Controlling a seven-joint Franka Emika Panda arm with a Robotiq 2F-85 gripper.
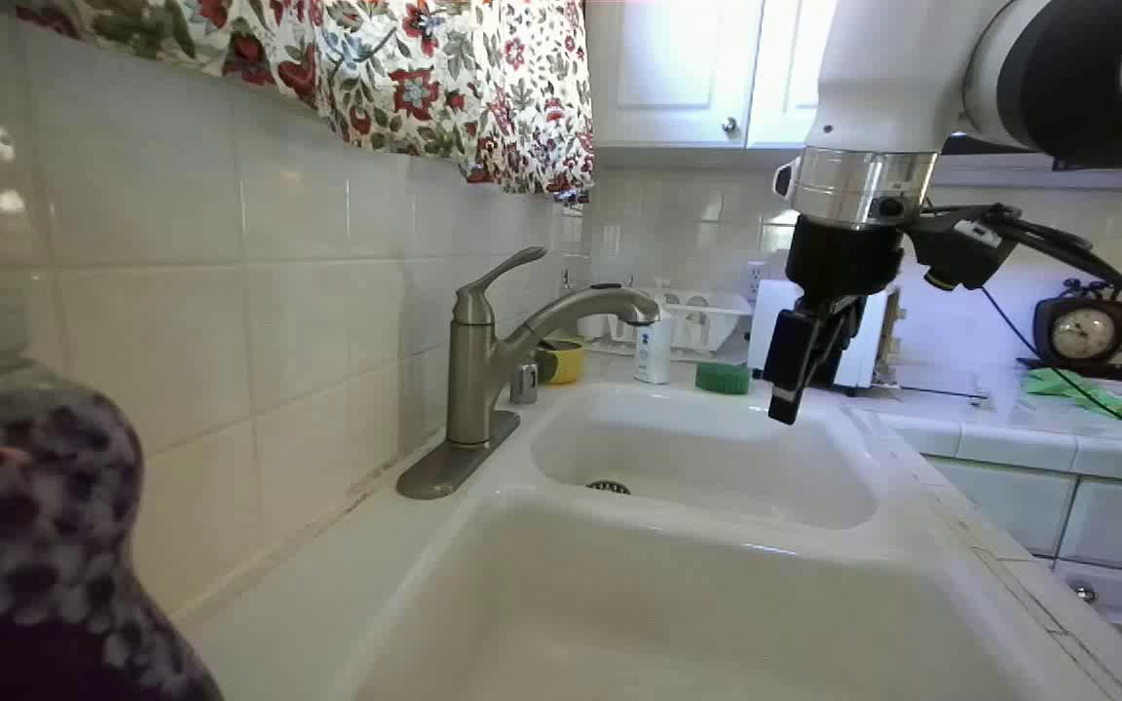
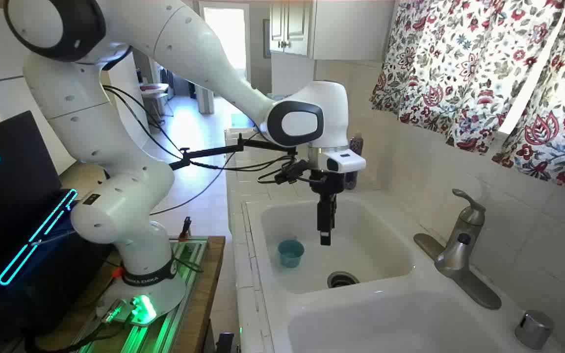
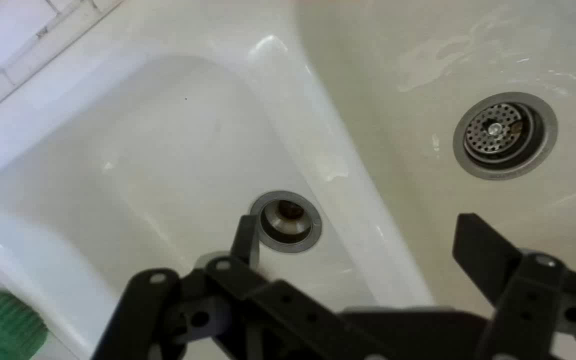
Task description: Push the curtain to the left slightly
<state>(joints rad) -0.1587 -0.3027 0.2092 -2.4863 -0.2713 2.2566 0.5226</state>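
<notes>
The floral curtain hangs on the tiled wall above the sink, in white with red, blue and green flowers. It shows in both exterior views (image 1: 425,88) (image 2: 464,73). In an exterior view a narrow bright gap (image 2: 537,73) parts two curtain panels. My gripper points down above the sink, lower than the curtain's hem and well away from it, in both exterior views (image 1: 783,409) (image 2: 325,240). In the wrist view my gripper (image 3: 358,220) has its two fingers wide apart with nothing between them. The curtain is out of the wrist view.
A metal faucet (image 1: 471,370) stands by the wall below the curtain, also visible here (image 2: 464,245). A teal cup (image 2: 291,253) sits in the double sink (image 2: 385,289). A green brush (image 1: 722,378), dish rack (image 1: 707,316) and purple bottle (image 1: 25,516) stand around it. Cabinets (image 1: 678,68) hang beside the curtain.
</notes>
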